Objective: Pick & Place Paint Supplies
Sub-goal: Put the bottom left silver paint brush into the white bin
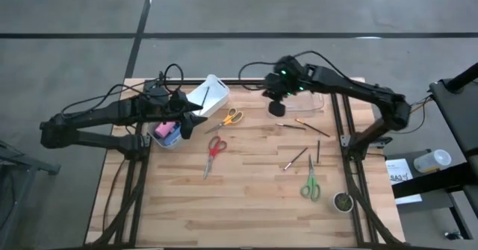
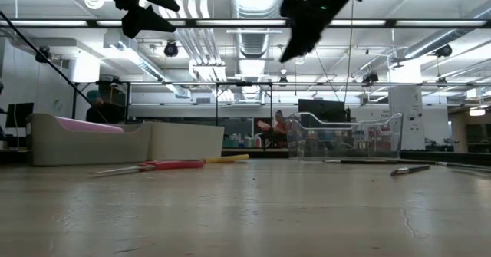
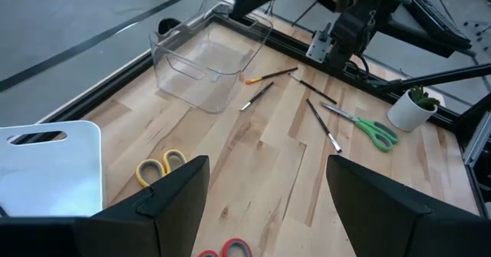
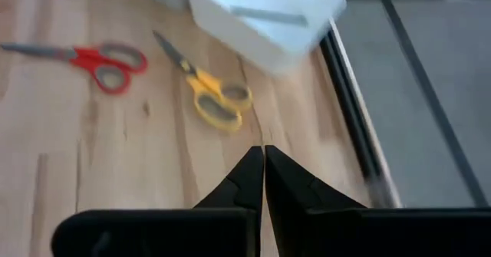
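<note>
Several thin brown paintbrushes (image 1: 295,158) lie flat on the wooden table, right of centre, and also show in the left wrist view (image 3: 268,76). A pink bottle (image 1: 165,129) lies in a white bin at the table's left edge, under my left arm. A blue item lies in the same bin. My left gripper (image 1: 196,123) (image 3: 267,165) hangs open and empty above the table beside that bin. My right gripper (image 1: 276,108) (image 4: 265,153) is shut, empty and raised above the table's far middle, next to the clear bin (image 1: 317,99).
A second white bin (image 1: 211,93) stands at the far edge with a thin dark stick in it. Yellow scissors (image 1: 231,117), red scissors (image 1: 214,150) and green scissors (image 1: 310,184) lie on the table. A small potted plant (image 1: 342,201) stands near the right corner.
</note>
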